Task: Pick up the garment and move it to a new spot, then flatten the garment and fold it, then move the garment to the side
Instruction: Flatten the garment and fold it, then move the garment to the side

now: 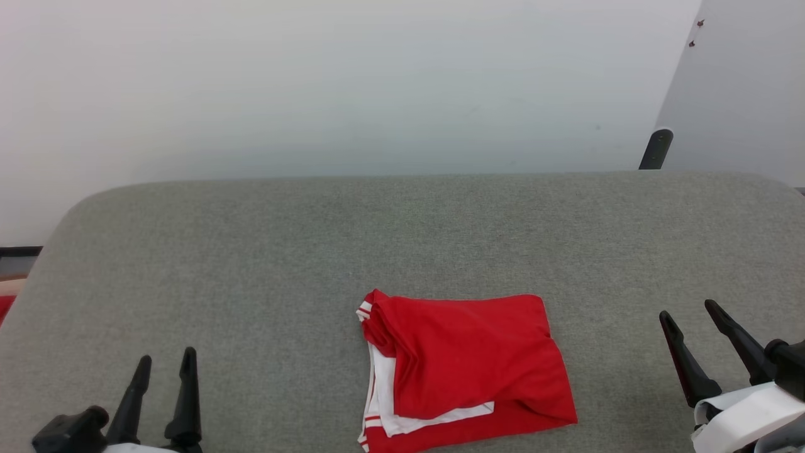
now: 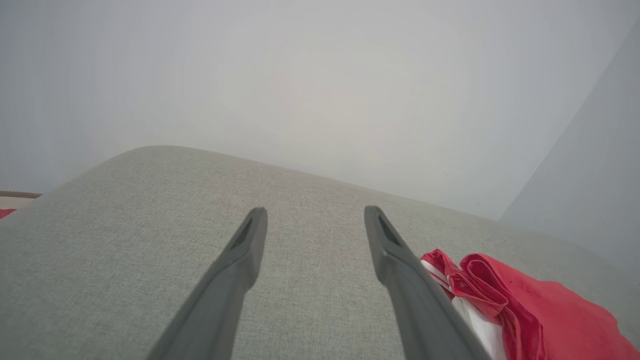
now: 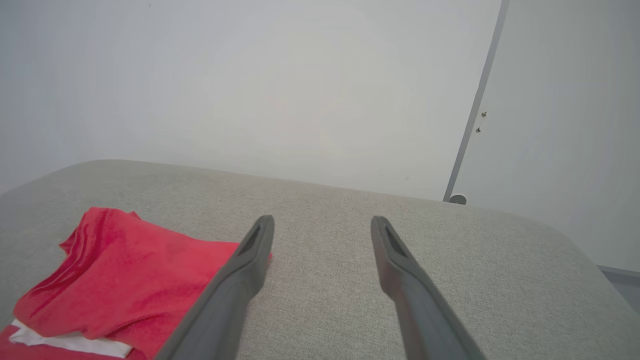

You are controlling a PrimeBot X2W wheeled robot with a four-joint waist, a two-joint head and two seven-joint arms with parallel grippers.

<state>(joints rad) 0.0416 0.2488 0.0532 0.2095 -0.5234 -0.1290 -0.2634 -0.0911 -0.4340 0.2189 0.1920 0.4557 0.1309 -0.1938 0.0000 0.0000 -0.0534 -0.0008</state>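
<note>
The garment (image 1: 465, 368) lies folded into a compact red packet near the front middle of the grey cushion (image 1: 402, 239); white sleeve cloth and striped trim show along its left and lower edges. No lettering is visible. My left gripper (image 1: 166, 360) hovers open at the lower left, well clear of the cloth. My right gripper (image 1: 688, 313) stands open at the lower right, also apart from it. In the left wrist view the garment (image 2: 525, 310) sits right of the open left gripper (image 2: 315, 215). In the right wrist view the garment (image 3: 125, 280) sits left of the open right gripper (image 3: 322, 223).
A pale wall (image 1: 352, 88) rises behind the cushion's rounded far edge. A dark post (image 1: 655, 150) stands at the back right beside a grey panel (image 1: 742, 94). A strip of floor with something red (image 1: 5, 307) shows past the cushion's left edge.
</note>
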